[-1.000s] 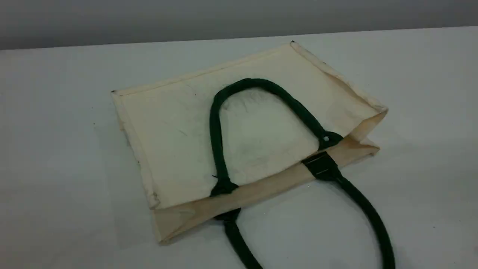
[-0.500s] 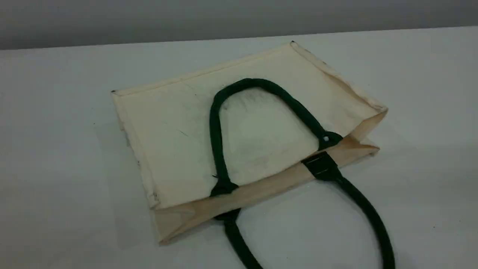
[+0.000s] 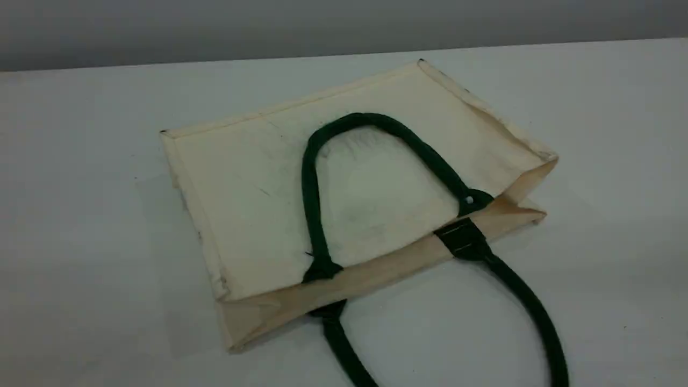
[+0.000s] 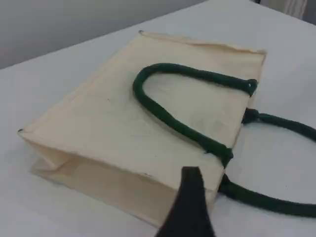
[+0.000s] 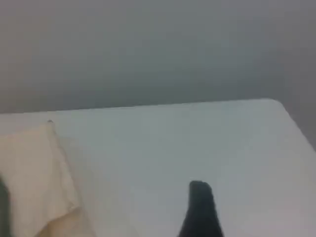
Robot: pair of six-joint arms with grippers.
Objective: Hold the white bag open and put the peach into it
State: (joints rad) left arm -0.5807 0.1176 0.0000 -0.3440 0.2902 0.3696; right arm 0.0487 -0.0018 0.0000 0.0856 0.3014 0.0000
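We see the bag lying flat on the white tabletop, its cream face up and its mouth turned toward the near edge of the scene view. One green handle is folded back over the bag's upper face in an arch. The other handle trails off the mouth onto the tabletop in front of the bag and runs out of the bottom of the view. At the bag's right end the gusset gapes a little; along the rest of the mouth the two lips lie together.

From the left wrist view we look across the bag from its side, with the folded handle on top and the loose handle on the tabletop beyond the mouth. One dark fingertip of the left pincer shows at the bottom edge, above the bag's near corner and grasping nothing; we cannot tell whether its jaws are open or closed.

From the right wrist view we see only a corner of the bag at the left edge and bare tabletop beside it. One fingertip of the right pincer shows, well apart from the bag; we cannot tell whether this pincer is released or clenched.

We cannot find the peach in any view.
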